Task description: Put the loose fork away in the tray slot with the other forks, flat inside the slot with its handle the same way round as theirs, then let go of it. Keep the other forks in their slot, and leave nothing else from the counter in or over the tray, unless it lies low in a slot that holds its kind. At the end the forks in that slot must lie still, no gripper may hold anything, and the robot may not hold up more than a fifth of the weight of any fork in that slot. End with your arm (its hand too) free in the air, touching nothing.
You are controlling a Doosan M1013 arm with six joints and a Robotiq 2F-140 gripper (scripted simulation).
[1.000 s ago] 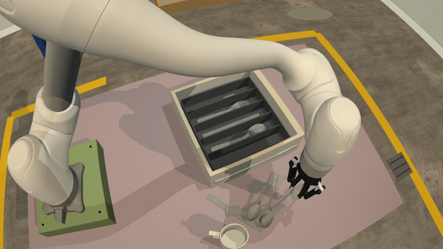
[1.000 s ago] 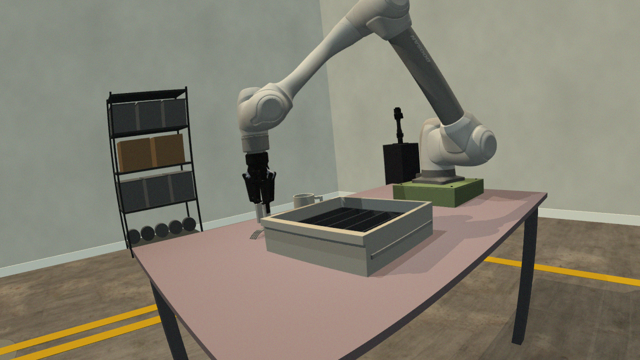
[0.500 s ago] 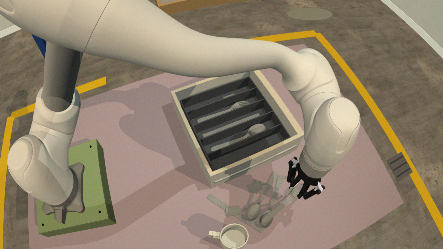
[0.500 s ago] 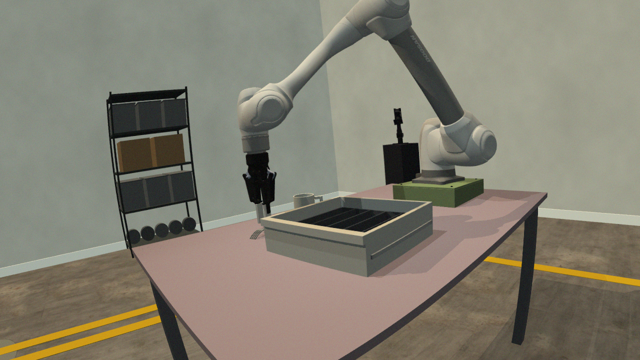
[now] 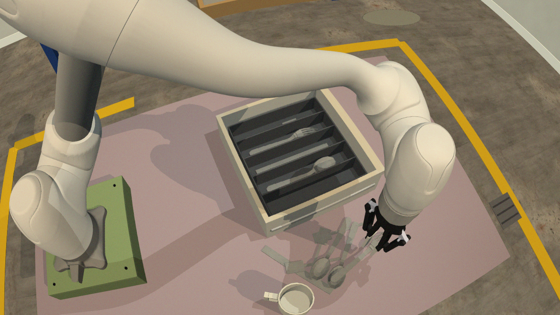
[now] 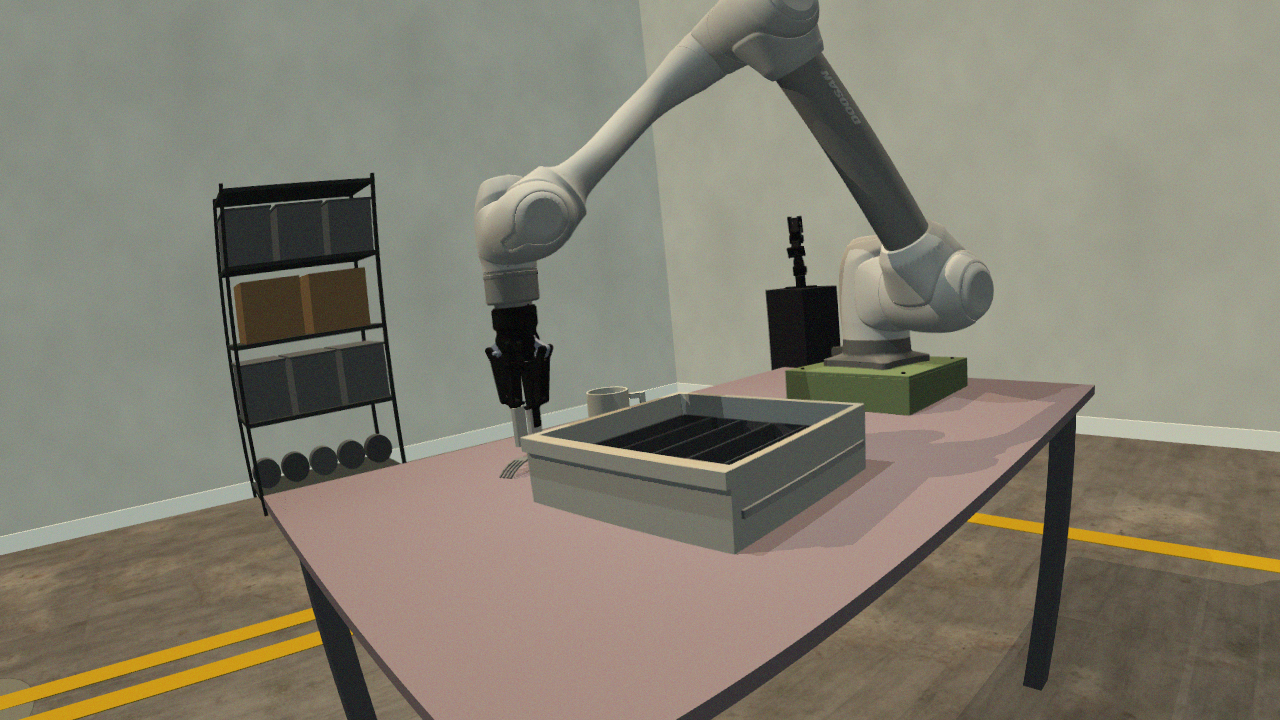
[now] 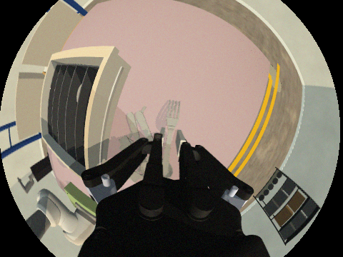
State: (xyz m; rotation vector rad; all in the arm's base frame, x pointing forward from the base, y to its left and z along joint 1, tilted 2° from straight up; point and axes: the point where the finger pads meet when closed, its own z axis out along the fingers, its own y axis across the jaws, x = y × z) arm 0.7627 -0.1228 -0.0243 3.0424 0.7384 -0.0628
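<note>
"Where's the loose fork (image 5: pixel 371 247) (image 6: pixel 513 468) (image 7: pixel 171 123)?"

"Out on the bench (image 5: pixel 442 235) (image 6: pixel 537 573) (image 7: pixel 200 53), beyond the tray (image 5: pixel 331 189) (image 6: pixel 628 448) (image 7: pixel 96 93), its handle running between the fingertips."

"Pinched?"

"No. The gripper (image 5: pixel 372 242) (image 6: pixel 528 434) (image 7: pixel 170 134) is narrowly spread, with gaps visible at both sides of the handle. Nothing's held."

"What worries you?"

"Closing too high, for one: the pads might skim such a thin handle and come up with nothing. Going too low could press a fingertip into the bench."

"And the spoons (image 5: pixel 337 276) (image 7: pixel 133 123)?"

"They lie close by the handle end. I can't tell whether they touch it, but a sideways drag could catch them and twist the fork."

"After the lift?"

"An off-balance grip may let the head swing down and strike the rim. The slotted fork (image 5: pixel 272 145) has its tines away from the robot's base; a wrong wrist turn would reverse ours. A careless release might also leave it propped on a divider or on that fork."

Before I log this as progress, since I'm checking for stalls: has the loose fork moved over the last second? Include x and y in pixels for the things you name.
No. In the exterior view, the loose fork's (image 6: pixel 513 468) (image 7: pixel 171 112) tines sit just beside the tray's (image 6: pixel 626 458) near-left corner, as before.
</note>
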